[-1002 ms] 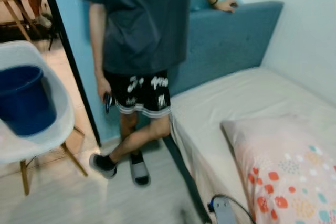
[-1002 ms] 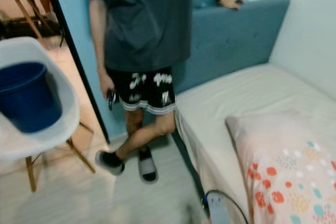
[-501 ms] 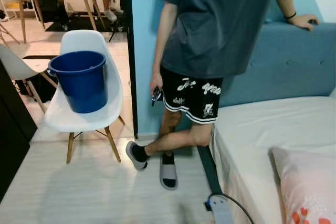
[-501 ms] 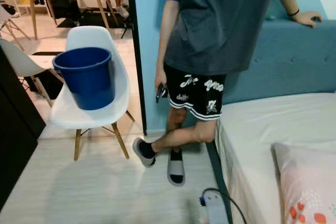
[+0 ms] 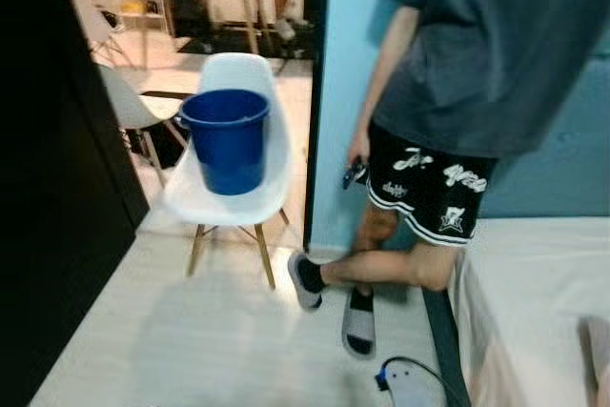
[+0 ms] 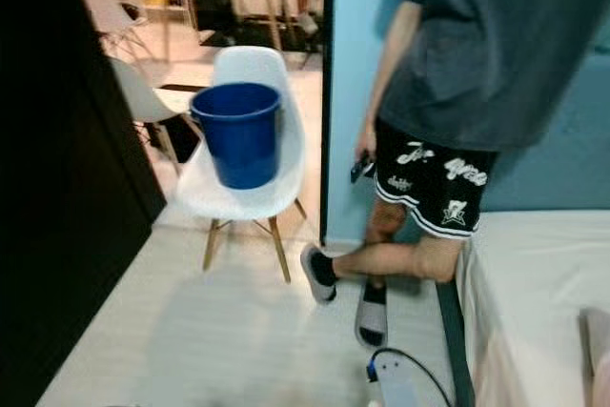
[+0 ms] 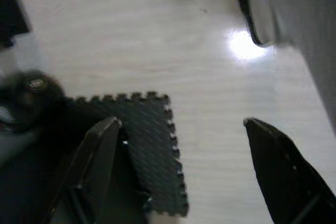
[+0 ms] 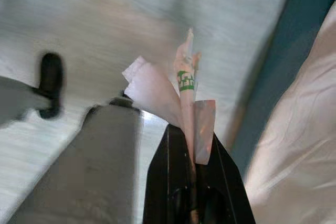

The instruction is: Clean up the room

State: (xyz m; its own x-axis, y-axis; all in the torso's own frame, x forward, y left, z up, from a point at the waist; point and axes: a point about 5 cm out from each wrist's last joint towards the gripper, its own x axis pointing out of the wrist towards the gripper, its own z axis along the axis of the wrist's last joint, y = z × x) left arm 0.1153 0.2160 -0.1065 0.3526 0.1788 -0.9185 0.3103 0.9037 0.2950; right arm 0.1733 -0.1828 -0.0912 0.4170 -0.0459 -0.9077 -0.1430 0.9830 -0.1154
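The right tool (image 8: pixel 191 129) is pinched shut on a crumpled paper scrap (image 8: pixel 181 95), pale with a green mark. The scrap's long axis runs straight out along the fingers, its point leading away from the wrist, down by the floor beside the bed (image 8: pixel 299 124). It is probably held this way for carrying to the blue bucket (image 5: pixel 225 138), which sits upright on a white chair (image 5: pixel 250 199), mouth open, across the floor. A person (image 5: pixel 457 92) stands between bed and doorway — worth a wide berth. The left tool (image 7: pixel 181 135) hangs wide open, holding nothing, above a dark foam mat (image 7: pixel 149 145).
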